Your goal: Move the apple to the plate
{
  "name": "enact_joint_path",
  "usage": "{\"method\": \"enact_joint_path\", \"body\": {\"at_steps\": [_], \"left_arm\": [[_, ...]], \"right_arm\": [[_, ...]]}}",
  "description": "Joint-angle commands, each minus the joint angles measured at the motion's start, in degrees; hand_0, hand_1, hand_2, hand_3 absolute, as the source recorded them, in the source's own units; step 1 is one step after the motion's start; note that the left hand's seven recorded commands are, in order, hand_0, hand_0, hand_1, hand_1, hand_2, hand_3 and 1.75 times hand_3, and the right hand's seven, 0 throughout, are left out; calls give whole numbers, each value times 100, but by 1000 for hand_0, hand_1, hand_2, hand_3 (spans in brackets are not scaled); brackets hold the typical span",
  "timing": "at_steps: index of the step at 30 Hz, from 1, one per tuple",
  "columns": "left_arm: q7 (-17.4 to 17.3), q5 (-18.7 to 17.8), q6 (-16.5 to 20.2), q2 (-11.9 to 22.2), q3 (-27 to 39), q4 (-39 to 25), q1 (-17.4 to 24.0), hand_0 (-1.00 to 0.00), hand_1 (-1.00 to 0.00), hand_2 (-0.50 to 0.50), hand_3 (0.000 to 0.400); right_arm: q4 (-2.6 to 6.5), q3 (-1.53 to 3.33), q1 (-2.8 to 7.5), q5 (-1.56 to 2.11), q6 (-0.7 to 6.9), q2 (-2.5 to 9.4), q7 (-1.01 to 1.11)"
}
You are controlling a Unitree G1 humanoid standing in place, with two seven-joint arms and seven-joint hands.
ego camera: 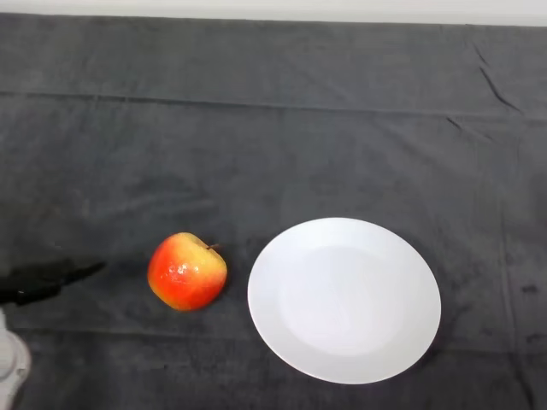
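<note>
The hand [38, 282], fingers straight and holding nothing, lies near the apple [187, 272], which sits on the cloth [256, 145] to its right, with the bare plate [344, 299] just beyond, so the approach step applies and grasping likely follows.

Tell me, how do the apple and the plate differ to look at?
The apple is red and yellow; the plate is plain white. The apple is round and stands up from the cloth; the plate is flat and low. The apple takes up far less room than the plate. The apple lies nearer the hand, the plate farther to the right. Both rest on the dark cloth, side by side, not touching.
</note>
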Motion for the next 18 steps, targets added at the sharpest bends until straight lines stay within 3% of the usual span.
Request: {"method": "enact_joint_path", "body": {"at_steps": [1,18], "left_arm": [[-103,181,92,42,-158,-484,18,0,0,0,0],[-569,326,146,11,-990,-165,-282,0,0,0,0]], "right_arm": [[-49,-90,152,-42,-13,-124,1],[-63,-89,157,-36,-10,-118,-9]]}}
